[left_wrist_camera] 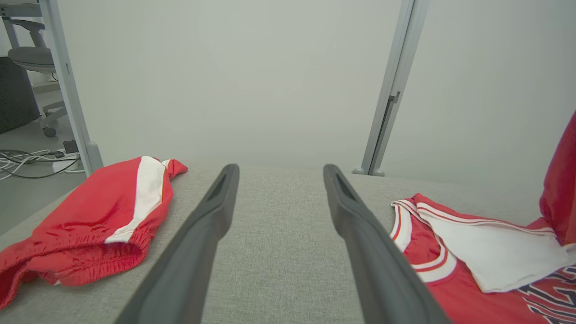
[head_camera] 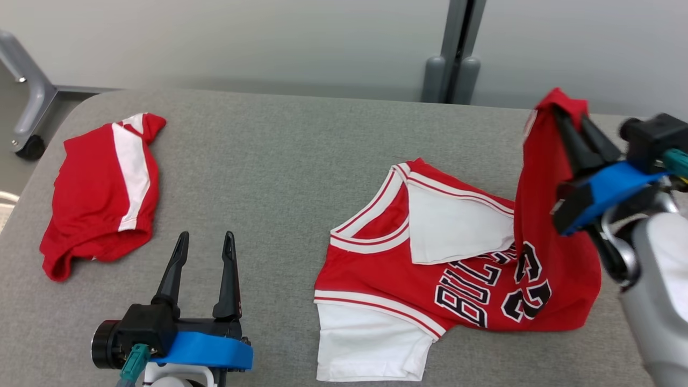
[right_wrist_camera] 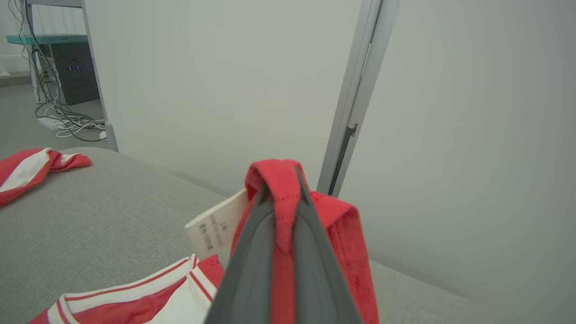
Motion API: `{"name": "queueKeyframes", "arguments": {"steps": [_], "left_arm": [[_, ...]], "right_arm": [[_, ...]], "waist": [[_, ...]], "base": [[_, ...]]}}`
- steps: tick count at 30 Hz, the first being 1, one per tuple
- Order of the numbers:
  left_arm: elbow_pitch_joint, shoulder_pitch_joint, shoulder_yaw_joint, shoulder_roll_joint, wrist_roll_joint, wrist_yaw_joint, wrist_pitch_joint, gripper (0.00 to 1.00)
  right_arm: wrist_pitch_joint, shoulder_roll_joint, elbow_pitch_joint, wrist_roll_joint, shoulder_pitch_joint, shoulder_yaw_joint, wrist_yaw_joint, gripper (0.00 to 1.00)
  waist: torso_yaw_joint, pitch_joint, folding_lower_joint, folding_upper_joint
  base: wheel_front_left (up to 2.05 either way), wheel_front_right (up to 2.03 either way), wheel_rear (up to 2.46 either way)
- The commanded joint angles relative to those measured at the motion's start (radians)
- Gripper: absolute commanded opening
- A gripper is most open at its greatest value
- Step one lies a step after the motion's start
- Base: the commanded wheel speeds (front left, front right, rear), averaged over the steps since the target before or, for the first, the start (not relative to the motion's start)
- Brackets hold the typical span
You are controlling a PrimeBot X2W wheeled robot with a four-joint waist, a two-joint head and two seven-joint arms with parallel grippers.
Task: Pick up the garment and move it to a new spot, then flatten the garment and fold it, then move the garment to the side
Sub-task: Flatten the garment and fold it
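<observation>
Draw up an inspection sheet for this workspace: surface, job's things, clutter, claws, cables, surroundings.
Surface: grey cloth-covered table, flat.
Job's things: red jersey, partly flat, one edge lifted by the right claw.
Clutter: red shorts bunched at the table's left.
Claws: left claw open, holding nothing; right claw shut on the jersey's edge.
Cables: loose cables on the floor beyond the table.
Surroundings: pale wall, grey post, office chair.

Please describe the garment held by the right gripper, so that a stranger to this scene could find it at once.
On the grey table, look at the robot's right side, in front of the grey post. A red jersey lies there, one edge lifted by the right gripper. Unlike the red-and-white shorts on the left, it bears dark letters and numbers.
</observation>
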Motion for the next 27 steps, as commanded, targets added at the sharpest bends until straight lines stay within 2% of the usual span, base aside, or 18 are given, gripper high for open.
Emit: {"name": "queueKeyframes", "arguments": {"steps": [1, 14, 20, 21, 22, 27], "left_arm": [[-0.002, -0.016, -0.003, 0.000, -0.005, 0.003, -0.003, 1.00], [-0.002, -0.059, -0.026, 0.000, -0.022, 0.013, -0.003, 1.00], [0.002, -0.071, -0.035, 0.000, -0.031, 0.018, -0.003, 1.00], [0.004, -0.073, -0.039, 0.000, -0.030, 0.019, -0.003, 1.00], [0.005, -0.075, -0.042, 0.000, -0.030, 0.019, -0.003, 1.00], [0.004, -0.068, -0.032, 0.000, -0.024, 0.021, -0.003, 1.00]], "right_arm": [[-0.013, 0.019, 0.026, -0.009, -0.032, 0.017, 0.000, 0.00], [-0.195, 0.255, 0.521, -0.006, -0.289, 0.250, 0.000, 0.00], [-0.240, 0.300, 0.652, 0.050, -0.315, 0.359, 0.000, 0.00], [-0.244, 0.301, 0.654, 0.070, -0.310, 0.381, 0.000, 0.24], [-0.246, 0.304, 0.644, 0.096, -0.295, 0.418, 0.000, 1.00], [-0.251, 0.299, 0.636, 0.173, -0.285, 0.490, 0.000, 1.00]], "waist": [[0.017, 0.016, -0.0001, -0.0001], [0.075, 0.080, -0.0001, -0.0001], [0.075, 0.094, -0.0001, -0.0001], [0.075, 0.095, -0.0001, -0.0001], [0.075, 0.094, -0.0001, -0.0001], [0.044, 0.082, -0.0001, -0.0001]], "base": [[0.00, 0.00, 0.00], [0.00, 0.00, 0.00], [0.00, 0.00, 0.00], [0.00, 0.00, 0.00], [0.00, 0.00, 0.00], [0.00, 0.00, 0.00]]}}
